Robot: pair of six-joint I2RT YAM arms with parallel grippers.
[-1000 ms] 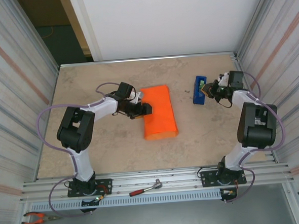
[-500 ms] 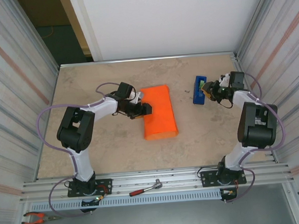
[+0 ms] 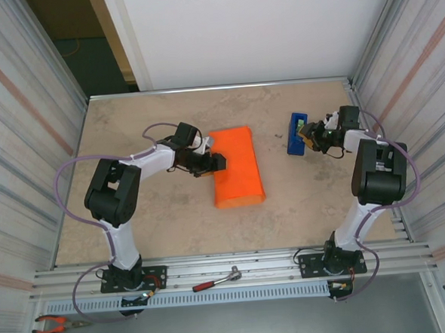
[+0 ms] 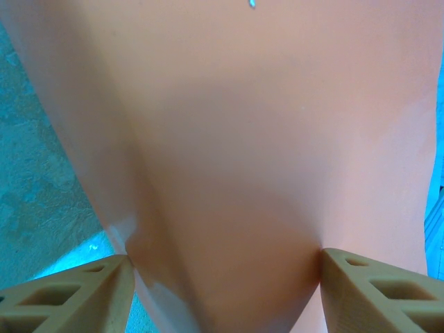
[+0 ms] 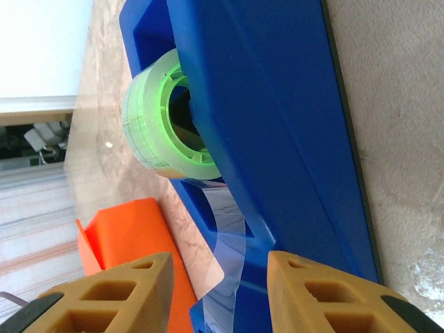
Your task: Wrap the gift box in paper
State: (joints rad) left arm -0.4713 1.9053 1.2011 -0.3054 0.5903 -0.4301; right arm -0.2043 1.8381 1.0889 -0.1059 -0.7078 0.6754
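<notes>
The orange paper lies folded into a flat bundle at the table's middle; the gift box is hidden under it. My left gripper reaches over the bundle's left edge. In the left wrist view the paper bulges between both fingertips and touches them, but the left gripper is partly open. My right gripper sits at the blue tape dispenser. The right gripper stands open, and a loose strip of clear tape from the green roll hangs between its fingers.
Corrugated walls close in the table on the left and right, and the right arm works close to the right wall. A ratchet wrench lies on the front rail and pliers at the near left corner.
The right gripper's jaws have opened at the tape dispenser and its wrist has shifted slightly. The left arm and the paper bundle have not moved.
</notes>
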